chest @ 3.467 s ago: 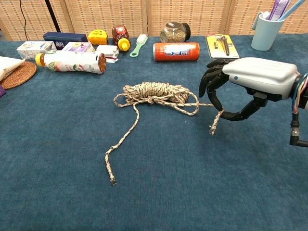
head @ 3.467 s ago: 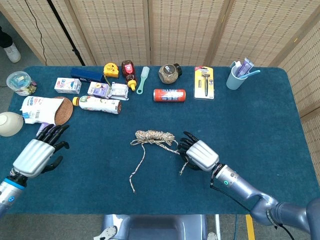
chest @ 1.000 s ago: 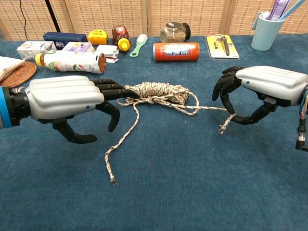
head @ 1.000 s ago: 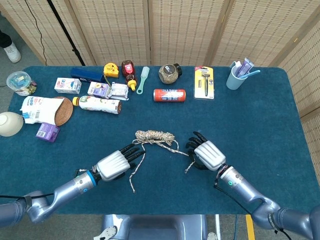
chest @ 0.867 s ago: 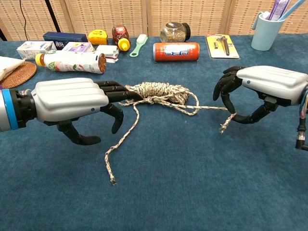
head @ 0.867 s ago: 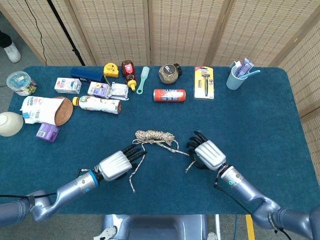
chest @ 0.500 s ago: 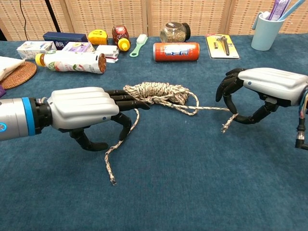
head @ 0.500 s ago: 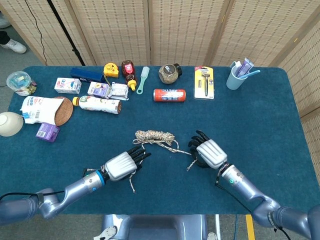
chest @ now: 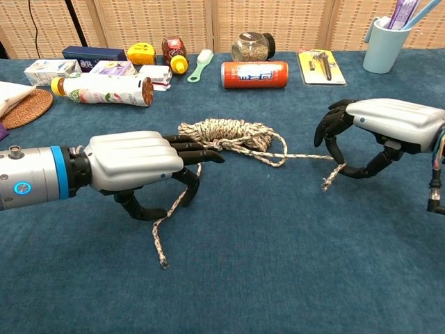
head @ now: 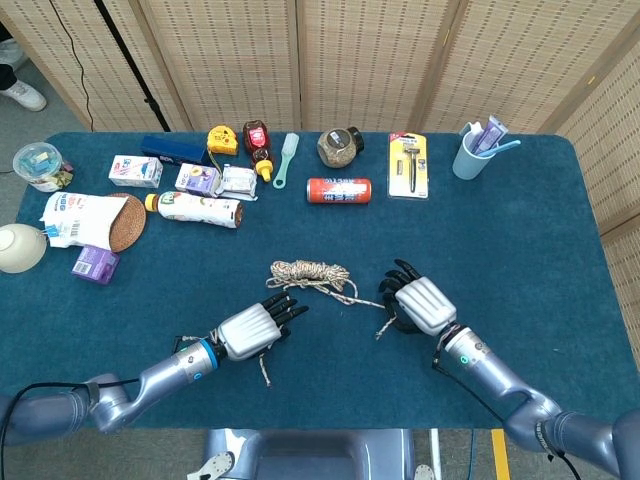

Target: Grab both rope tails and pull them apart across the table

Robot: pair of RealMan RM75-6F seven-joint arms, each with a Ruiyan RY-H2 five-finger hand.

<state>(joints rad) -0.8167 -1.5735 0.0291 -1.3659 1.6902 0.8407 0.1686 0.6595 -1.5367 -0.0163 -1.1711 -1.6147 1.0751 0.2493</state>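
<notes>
A speckled rope coil (head: 310,271) (chest: 226,131) lies mid-table. Its left tail (chest: 167,223) runs toward the front edge and ends at a frayed tip (head: 266,379). My left hand (head: 250,331) (chest: 135,163) hovers over this tail, fingers stretched above it and thumb curled below; the tail passes through the gap and is not clamped. The right tail (chest: 306,156) stretches straight from the coil to my right hand (head: 420,304) (chest: 389,124), which pinches it. The short end (chest: 328,181) dangles under that hand.
Along the far side stand a lying red can (head: 338,190), a jar (head: 339,146), a razor pack (head: 407,165), a blue cup (head: 470,155), a lying bottle (head: 198,209), small boxes (head: 135,171) and a wicker coaster (head: 126,222). A bowl (head: 18,247) sits at the far left edge.
My left hand came in from the left and slid right until its fingers reached over the left tail. The right hand drifted slightly right, drawing its tail straight.
</notes>
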